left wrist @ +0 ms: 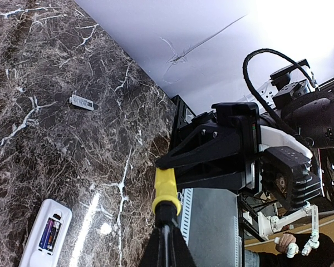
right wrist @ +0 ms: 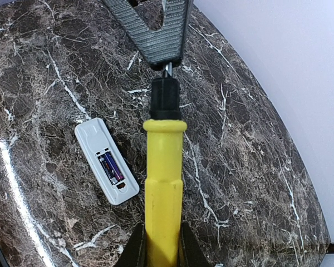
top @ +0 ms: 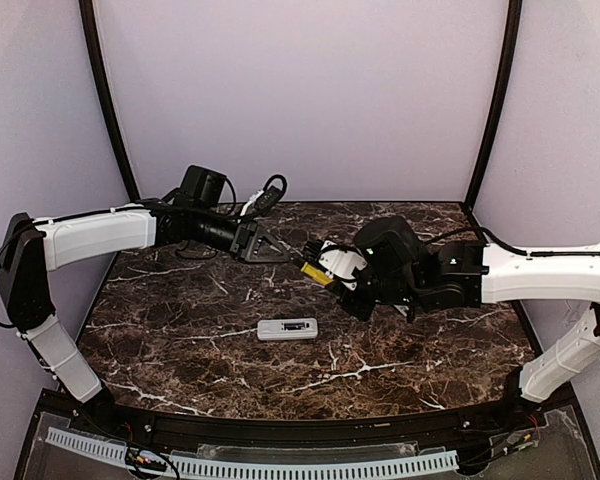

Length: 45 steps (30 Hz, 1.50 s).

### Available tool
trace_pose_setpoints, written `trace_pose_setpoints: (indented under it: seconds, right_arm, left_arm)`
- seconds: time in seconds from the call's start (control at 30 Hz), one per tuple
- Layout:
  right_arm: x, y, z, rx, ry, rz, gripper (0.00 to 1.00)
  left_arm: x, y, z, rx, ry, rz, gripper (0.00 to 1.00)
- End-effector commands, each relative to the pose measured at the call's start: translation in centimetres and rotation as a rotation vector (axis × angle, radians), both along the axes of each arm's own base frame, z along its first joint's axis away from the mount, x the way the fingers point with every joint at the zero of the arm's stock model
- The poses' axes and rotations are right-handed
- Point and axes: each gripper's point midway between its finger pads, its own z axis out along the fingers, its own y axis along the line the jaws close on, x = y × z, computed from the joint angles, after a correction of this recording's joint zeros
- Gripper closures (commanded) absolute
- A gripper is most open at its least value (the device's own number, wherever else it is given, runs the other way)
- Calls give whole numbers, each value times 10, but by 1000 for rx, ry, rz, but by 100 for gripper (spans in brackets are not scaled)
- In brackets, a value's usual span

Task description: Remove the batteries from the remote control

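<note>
The white remote control (top: 287, 329) lies flat on the marble table with its back up and its compartment uncovered. The batteries (right wrist: 112, 168) sit side by side inside it, one purplish-blue, one reddish. Both grippers hang in the air behind the remote, joined by a yellow stick (right wrist: 163, 178) with a black collar and a thin metal tip. My right gripper (right wrist: 159, 245) is shut on the yellow handle. My left gripper (left wrist: 166, 245) is shut on the stick's dark tip end. The remote (left wrist: 46, 233) lies below and to the left of the right gripper.
A small flat grey cover (left wrist: 82, 102) lies on the marble apart from the remote. The purple back wall stands close behind both arms. The table's dark front rail (top: 300, 430) runs along the near edge.
</note>
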Motion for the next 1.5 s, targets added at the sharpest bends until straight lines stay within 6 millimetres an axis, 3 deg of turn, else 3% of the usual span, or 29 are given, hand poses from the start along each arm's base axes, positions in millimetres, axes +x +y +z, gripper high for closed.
trace_pose_setpoints:
  seconds: [0.0, 0.13, 0.2, 0.27, 0.37, 0.53, 0.63, 0.97, 1.2, 1.47]
  right_arm:
    - [4, 9, 20, 86, -29, -24, 100]
    - [4, 8, 19, 89, -27, -35, 98]
    - [5, 7, 18, 89, -22, -43, 84]
    - [5, 5, 17, 94, -13, -61, 58]
    - [1, 3, 13, 108, 25, -62, 30]
    - [-5, -5, 9, 177, 141, -73, 4]
    - [-3, -12, 19, 315, 262, -95, 1]
    - [-6, -28, 82, 783, 530, 16, 2]
    - [-17, -26, 95, 999, 715, 181, 3]
    - [-22, -17, 115, 1092, 759, 303, 4]
  left_arm:
    - [-4, 2, -3, 18, -9, 3, 100]
    - [-4, 2, -2, 17, -11, 4, 100]
    - [-4, 2, -1, 16, -13, 4, 100]
    - [-4, 3, 1, 13, -20, 4, 100]
    - [-5, 4, 3, 10, -31, 5, 100]
    - [-5, 6, 9, 11, -60, 17, 100]
    - [-5, 8, 15, 7, -95, 27, 100]
    - [0, 14, 39, -57, -199, 114, 100]
    - [-1, 14, 66, -153, -208, 148, 100]
    - [-1, 16, 86, -270, -205, 192, 100]
